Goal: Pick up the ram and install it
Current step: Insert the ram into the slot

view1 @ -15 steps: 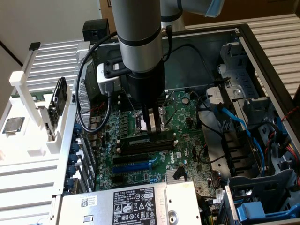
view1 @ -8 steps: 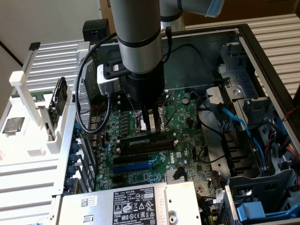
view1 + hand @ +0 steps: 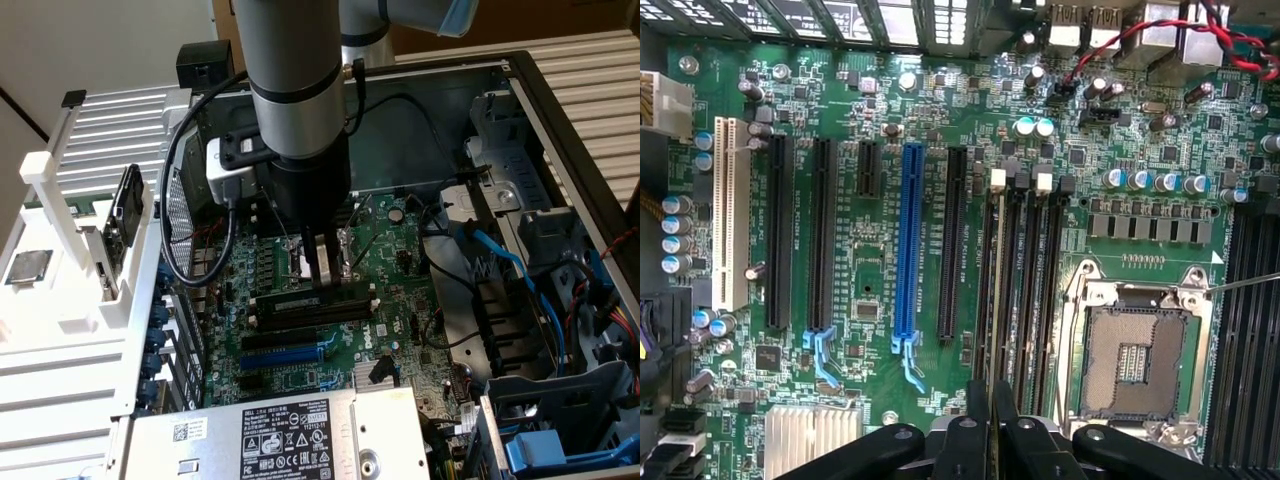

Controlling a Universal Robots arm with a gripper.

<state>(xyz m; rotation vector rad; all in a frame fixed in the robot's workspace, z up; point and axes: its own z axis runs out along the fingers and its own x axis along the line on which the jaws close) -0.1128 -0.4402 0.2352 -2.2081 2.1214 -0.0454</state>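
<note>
The ram (image 3: 290, 301) is a thin stick with a pale label, standing on edge along the black memory slots (image 3: 305, 322) of the green motherboard (image 3: 400, 300). My gripper (image 3: 322, 278) reaches straight down from the arm and is shut on the ram's upper edge near the middle of its length. In the wrist view the ram (image 3: 989, 340) shows edge-on, running out from my gripper (image 3: 990, 432) over the outermost of the memory slots (image 3: 1035, 270). Whether it is seated in that slot I cannot tell.
An empty processor socket (image 3: 1135, 365) lies beside the slots. A blue expansion slot (image 3: 908, 240) and black ones lie on the other side. Case walls, blue cables (image 3: 500, 262) and a drive cage (image 3: 560, 440) crowd the exterior view's right. A white rack (image 3: 60, 250) stands at the left.
</note>
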